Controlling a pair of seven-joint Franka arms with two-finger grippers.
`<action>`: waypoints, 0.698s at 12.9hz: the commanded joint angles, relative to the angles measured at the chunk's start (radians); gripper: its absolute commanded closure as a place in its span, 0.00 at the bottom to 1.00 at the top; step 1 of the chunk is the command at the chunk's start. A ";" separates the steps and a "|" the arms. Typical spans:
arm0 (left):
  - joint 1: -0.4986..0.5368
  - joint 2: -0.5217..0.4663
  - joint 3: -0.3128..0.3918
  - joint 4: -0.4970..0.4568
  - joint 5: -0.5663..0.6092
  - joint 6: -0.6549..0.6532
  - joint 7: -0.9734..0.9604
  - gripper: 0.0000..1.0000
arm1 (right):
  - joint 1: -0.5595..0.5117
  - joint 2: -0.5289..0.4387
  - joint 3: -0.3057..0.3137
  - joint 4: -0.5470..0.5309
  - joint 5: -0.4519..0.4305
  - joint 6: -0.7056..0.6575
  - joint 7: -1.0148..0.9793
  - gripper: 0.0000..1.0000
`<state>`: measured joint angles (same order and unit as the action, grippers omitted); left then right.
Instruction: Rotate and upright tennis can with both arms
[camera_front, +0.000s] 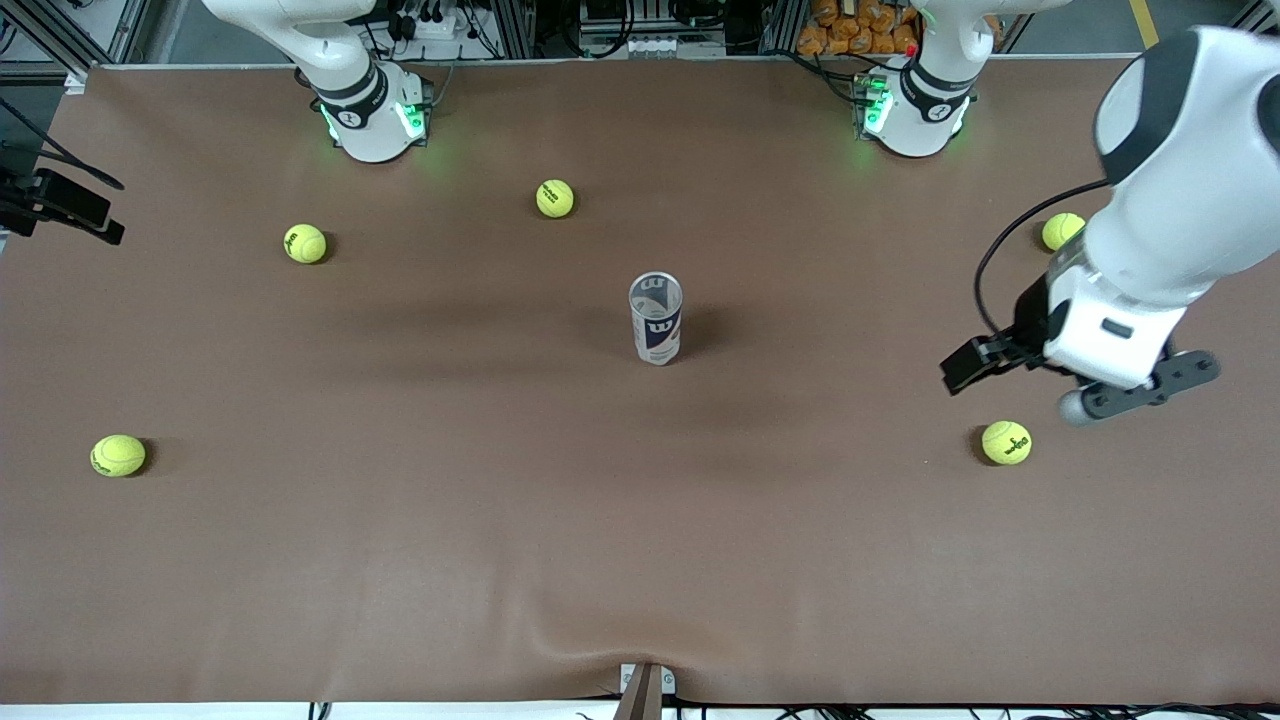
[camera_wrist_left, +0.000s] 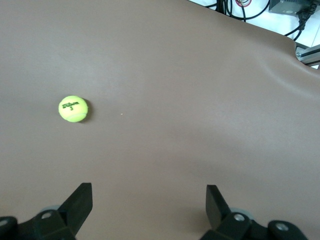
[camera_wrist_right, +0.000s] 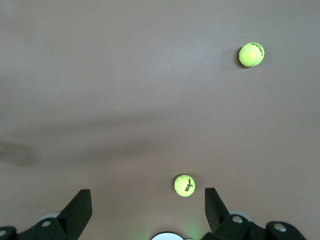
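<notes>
The tennis can (camera_front: 656, 318) stands upright near the middle of the table, its open rim up and its navy band with the white W facing the front camera. Neither gripper touches it, and neither wrist view shows it. My left gripper (camera_front: 1145, 388) hangs in the air over the left arm's end of the table, above bare brown cloth; it is open and empty (camera_wrist_left: 149, 200). My right gripper (camera_wrist_right: 148, 200) is partly cut off at the far left edge of the front view. It hangs high over the table close to the right arm's base (camera_wrist_right: 170, 236), open and empty.
Several yellow-green tennis balls lie scattered on the brown table (camera_front: 450, 560): one (camera_front: 1006, 442) (camera_wrist_left: 73, 109) near my left gripper, one (camera_front: 1062, 231) by the left arm, one (camera_front: 554, 198) toward the bases, two (camera_front: 305, 243) (camera_front: 118, 455) at the right arm's end.
</notes>
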<state>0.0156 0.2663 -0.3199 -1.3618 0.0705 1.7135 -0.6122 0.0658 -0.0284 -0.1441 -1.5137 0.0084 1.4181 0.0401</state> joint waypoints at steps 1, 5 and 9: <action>0.000 -0.085 0.034 -0.019 0.002 -0.081 0.043 0.00 | 0.011 -0.007 -0.006 -0.008 -0.007 0.007 -0.008 0.00; -0.017 -0.223 0.157 -0.033 -0.012 -0.241 0.256 0.00 | 0.011 -0.005 -0.006 -0.008 -0.007 0.009 -0.008 0.00; -0.019 -0.324 0.183 -0.088 -0.015 -0.328 0.315 0.00 | 0.011 -0.005 -0.006 -0.010 -0.007 0.013 -0.008 0.00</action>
<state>0.0098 -0.0024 -0.1451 -1.3853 0.0669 1.3977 -0.3107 0.0658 -0.0277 -0.1441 -1.5145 0.0084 1.4218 0.0401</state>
